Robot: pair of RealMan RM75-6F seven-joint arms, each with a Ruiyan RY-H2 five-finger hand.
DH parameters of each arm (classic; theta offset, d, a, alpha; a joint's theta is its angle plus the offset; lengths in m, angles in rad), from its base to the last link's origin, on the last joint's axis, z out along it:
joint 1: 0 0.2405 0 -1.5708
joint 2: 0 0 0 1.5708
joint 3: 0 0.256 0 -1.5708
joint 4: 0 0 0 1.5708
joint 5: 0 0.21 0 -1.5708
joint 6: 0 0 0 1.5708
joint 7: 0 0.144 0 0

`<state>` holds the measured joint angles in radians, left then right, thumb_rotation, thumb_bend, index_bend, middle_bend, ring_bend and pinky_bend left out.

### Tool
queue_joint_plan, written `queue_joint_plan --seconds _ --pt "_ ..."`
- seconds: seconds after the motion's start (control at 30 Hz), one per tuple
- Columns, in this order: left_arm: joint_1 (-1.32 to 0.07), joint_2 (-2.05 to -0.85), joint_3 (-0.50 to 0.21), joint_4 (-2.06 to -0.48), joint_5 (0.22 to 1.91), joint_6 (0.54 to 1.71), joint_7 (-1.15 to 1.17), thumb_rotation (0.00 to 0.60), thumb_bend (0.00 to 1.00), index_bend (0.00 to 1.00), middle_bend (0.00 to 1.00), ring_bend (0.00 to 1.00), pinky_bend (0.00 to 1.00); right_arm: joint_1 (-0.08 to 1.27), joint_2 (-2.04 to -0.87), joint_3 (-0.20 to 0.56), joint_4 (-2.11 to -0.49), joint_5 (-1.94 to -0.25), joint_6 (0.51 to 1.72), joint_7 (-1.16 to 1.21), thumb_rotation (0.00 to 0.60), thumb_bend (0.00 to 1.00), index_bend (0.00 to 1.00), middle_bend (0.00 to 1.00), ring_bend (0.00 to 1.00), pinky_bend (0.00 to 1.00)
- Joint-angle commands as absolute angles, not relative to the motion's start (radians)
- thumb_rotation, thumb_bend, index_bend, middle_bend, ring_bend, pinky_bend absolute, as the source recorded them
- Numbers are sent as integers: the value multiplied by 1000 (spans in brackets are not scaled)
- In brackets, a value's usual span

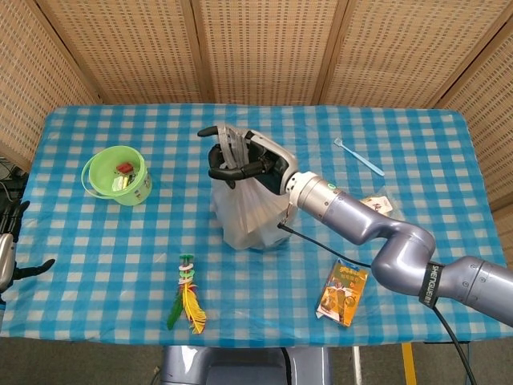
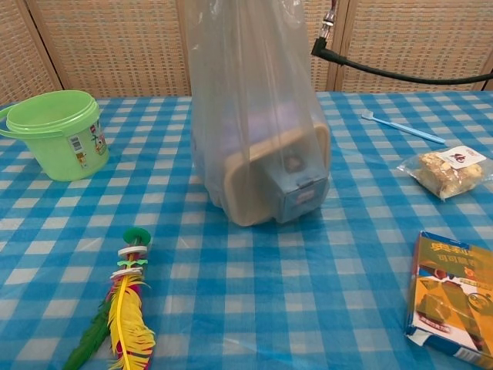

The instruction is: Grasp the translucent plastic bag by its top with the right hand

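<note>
Right robot hand (image 1: pixel 240 160) grips the plastic bag (image 1: pixel 247 210) by its top (mid-table, well off every edge).

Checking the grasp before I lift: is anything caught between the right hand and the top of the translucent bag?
Nothing visible is. In the head view the right hand has its fingers curled around the gathered top of the translucent plastic bag, with no other object between them.

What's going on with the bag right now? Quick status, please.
Right hand grips the top of the translucent plastic bag. Left hand idle at table edge. Nothing in the way.
</note>
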<state>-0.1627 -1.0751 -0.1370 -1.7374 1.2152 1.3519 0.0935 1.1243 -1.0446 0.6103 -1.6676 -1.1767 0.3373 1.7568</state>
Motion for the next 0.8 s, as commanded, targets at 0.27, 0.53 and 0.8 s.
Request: queue_joint_plan --seconds 0.27,0.53,0.8 --pt "-162 -1075 -134 -1741 1218 1356 96 600 0 0 0 0 0 1104 -1036 636 -1675 -1089 295 1620 600 0 748 815 715 902" --pt "-163 -1076 -133 -1741 1219 1355 97 600 0 0 0 0 0 1098 -1015 647 -1667 -1042 229 1489 600 184 980 928 889 1000" --pt "-163 -1073 -132 -1742 1220 1354 90 600 0 0 0 0 0 1104 -1007 629 -1669 -944 273 1342 600 651 1000 978 953 1000"
